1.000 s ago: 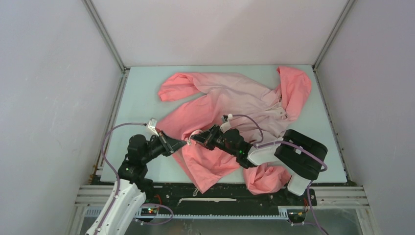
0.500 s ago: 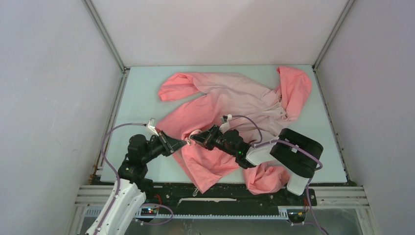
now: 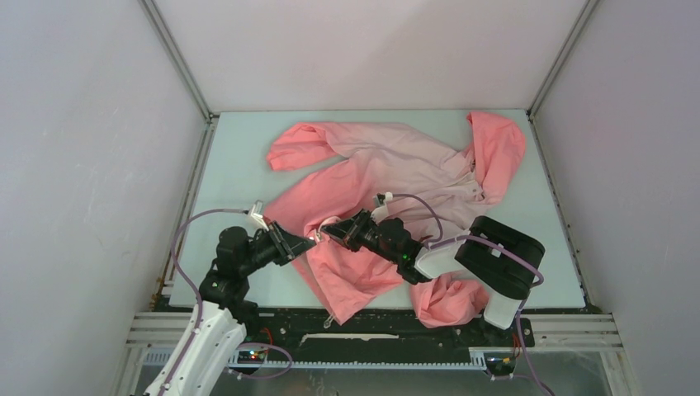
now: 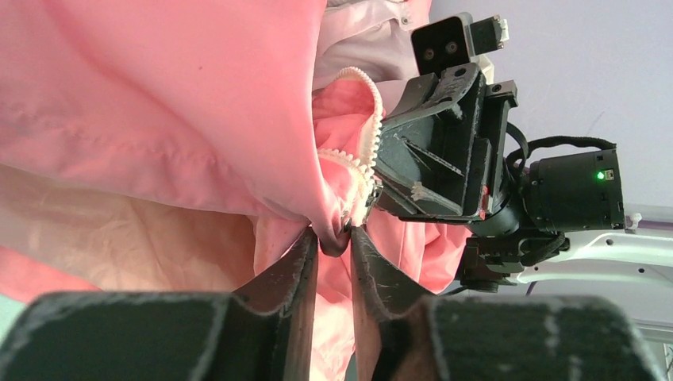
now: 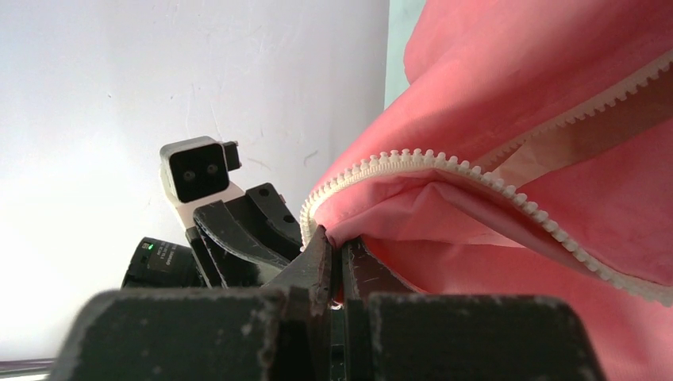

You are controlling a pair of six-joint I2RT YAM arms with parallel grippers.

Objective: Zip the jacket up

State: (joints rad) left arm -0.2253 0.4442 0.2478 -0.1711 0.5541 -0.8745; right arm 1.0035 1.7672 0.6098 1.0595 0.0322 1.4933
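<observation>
The coral-pink jacket (image 3: pixel 388 165) lies spread on the table, hood at the far right, one sleeve at the far left. Its front hem is bunched between the two grippers near the table's front. My left gripper (image 3: pixel 309 241) is slightly open and opening at a fold of the jacket's lower edge (image 4: pixel 333 238), right by the whitish zipper teeth (image 4: pixel 367 151). My right gripper (image 3: pixel 325 232) faces it, shut on the other front edge (image 5: pixel 373 230) just under its zipper strip (image 5: pixel 413 159). The two grippers nearly touch tip to tip.
The pale table (image 3: pixel 239 157) is boxed in by white walls and metal frame posts (image 3: pixel 177 62). A purple cable (image 3: pixel 413 202) loops over the right arm above the jacket. A lump of jacket (image 3: pixel 450 299) hangs at the front edge by the right arm's base.
Both grippers and the pinched hem have stayed essentially in place. The left gripper has opened slightly; the right is still shut.
</observation>
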